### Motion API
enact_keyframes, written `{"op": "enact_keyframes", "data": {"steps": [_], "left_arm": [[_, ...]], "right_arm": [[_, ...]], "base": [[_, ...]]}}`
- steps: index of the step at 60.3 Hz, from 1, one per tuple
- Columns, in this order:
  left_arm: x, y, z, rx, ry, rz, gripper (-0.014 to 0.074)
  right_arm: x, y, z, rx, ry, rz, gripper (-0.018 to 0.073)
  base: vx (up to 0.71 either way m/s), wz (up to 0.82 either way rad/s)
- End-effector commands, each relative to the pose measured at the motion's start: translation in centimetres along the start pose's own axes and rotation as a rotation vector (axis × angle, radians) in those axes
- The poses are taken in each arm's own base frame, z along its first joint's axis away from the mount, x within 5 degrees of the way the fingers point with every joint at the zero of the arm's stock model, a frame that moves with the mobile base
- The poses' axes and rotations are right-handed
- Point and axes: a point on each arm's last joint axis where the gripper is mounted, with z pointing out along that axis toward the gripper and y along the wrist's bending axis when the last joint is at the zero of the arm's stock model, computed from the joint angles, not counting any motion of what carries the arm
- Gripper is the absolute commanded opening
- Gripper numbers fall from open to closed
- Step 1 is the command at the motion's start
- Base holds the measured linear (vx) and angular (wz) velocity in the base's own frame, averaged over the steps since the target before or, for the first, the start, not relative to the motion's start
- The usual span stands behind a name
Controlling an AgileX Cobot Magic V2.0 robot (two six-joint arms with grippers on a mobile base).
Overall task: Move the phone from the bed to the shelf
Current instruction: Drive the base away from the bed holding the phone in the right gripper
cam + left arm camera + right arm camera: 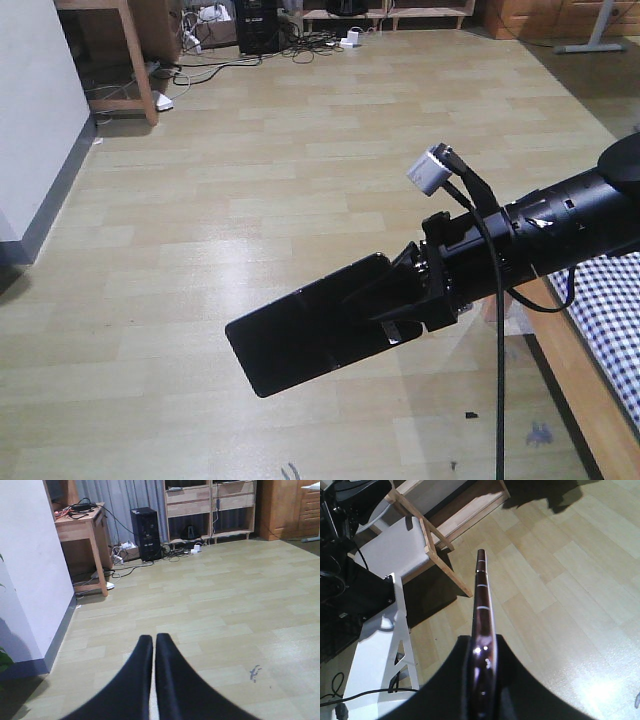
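The phone, a glossy black slab, hangs in the air over the wood floor, its free end pointing left. My right gripper is shut on its right end. In the right wrist view the phone shows edge-on with a pinkish rim, clamped between the two black fingers of the right gripper. The bed, in black-and-white check with a wooden frame, lies at the lower right, behind the arm. My left gripper is shut over bare floor, holding nothing. A light-wood shelf stands at the far wall.
A wooden desk stands by the white wall at the left. A black computer tower and loose cables lie on the floor beside it. A white frame and pale wooden legs are under the right arm.
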Motion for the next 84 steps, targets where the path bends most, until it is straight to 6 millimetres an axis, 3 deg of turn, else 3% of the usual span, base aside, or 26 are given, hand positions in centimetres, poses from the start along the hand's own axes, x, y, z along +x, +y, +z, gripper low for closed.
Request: {"op": "enact_keyframes", "data": {"steps": [1, 84], "left_arm": [[-1.53, 0.10, -0.31, -0.003, -0.106, -0.009, 0.0001], [-1.53, 0.10, -0.31, -0.003, -0.106, -0.009, 0.0001]], "right_arm": [[-1.34, 2.28, -1.18, -0.096, -0.073, -0.034, -0.0001], [-1.34, 2.28, -1.18, -0.096, -0.073, -0.034, -0.0001]], "base": [[0.20, 0.09], [0.31, 0.00]]}}
